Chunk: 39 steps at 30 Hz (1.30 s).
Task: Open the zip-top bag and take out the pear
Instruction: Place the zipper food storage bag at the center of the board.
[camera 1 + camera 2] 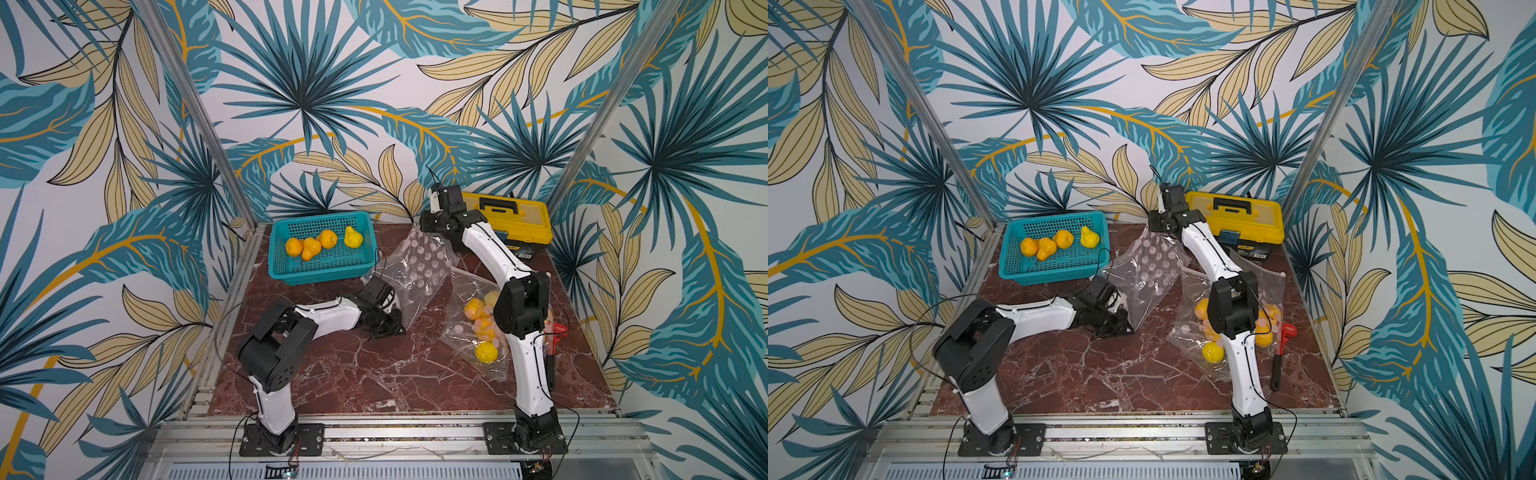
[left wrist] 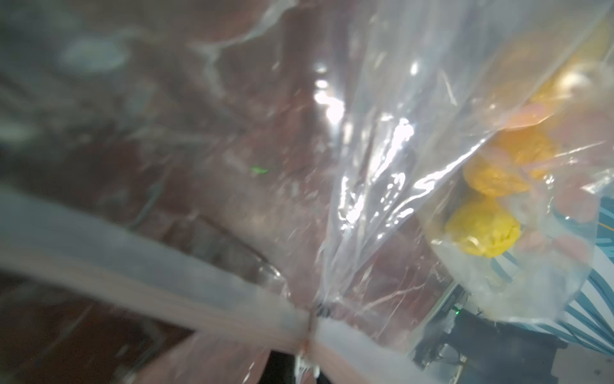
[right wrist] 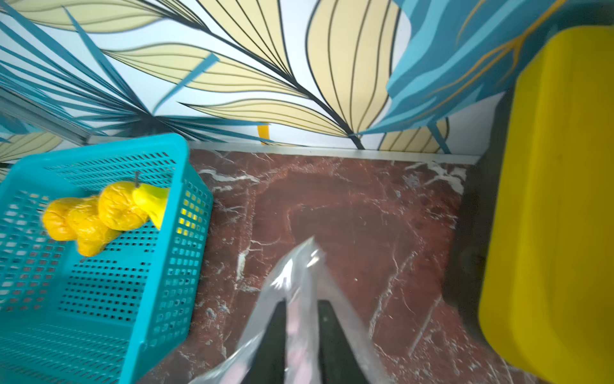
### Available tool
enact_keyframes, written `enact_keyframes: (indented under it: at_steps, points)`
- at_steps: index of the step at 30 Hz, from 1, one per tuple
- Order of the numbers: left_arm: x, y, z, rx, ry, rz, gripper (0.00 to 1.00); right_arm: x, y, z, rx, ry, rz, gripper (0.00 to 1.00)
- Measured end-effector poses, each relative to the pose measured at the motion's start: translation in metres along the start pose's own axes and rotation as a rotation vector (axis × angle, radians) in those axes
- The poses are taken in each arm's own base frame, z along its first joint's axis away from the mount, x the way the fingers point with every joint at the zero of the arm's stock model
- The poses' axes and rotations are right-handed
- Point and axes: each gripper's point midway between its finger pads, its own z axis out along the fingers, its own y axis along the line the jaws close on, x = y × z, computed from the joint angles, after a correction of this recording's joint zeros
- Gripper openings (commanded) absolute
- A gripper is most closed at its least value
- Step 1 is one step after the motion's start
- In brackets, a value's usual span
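Several pears (image 1: 485,328) half-hidden behind right arm (image 1: 521,307); bag (image 1: 419,266) blurred.

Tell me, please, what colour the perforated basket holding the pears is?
Teal; the basket shows best in a top view.

The left arm is bent low over the desk, its pincer (image 1: 390,328) clamped. The right arm is stretched far forward, its pincer (image 3: 300,327) raised, fingers slightly parted.

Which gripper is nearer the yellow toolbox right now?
Right. The right gripper is raised just beside the yellow toolbox, pinching the bag; the left gripper sits low mid-table, far off.
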Motion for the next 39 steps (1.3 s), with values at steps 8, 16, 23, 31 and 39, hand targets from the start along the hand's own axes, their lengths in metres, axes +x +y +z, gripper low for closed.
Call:
enact_keyframes:
  at_steps: [8,16,23,31,39]
  points:
    - [-0.065,-0.063,0.034,0.088,-0.103,0.011,0.00,0.005,0.005,-0.017,-0.015,0.016,-0.012,0.66]
    - [-0.070,-0.085,0.050,0.145,-0.164,-0.059,0.00,0.019,-0.034,-0.103,0.255,0.038,0.017,0.64]
    - [-0.061,-0.066,0.058,0.114,-0.165,-0.101,0.00,0.102,-0.085,-0.137,0.468,0.190,0.049,0.51]
    - [-0.055,-0.059,0.049,0.098,-0.181,-0.110,0.00,0.151,-0.133,-0.091,0.624,0.325,0.034,0.51]
    - [-0.058,-0.062,0.045,0.108,-0.194,-0.109,0.00,0.122,-0.091,-0.018,0.325,0.245,0.055,0.51]
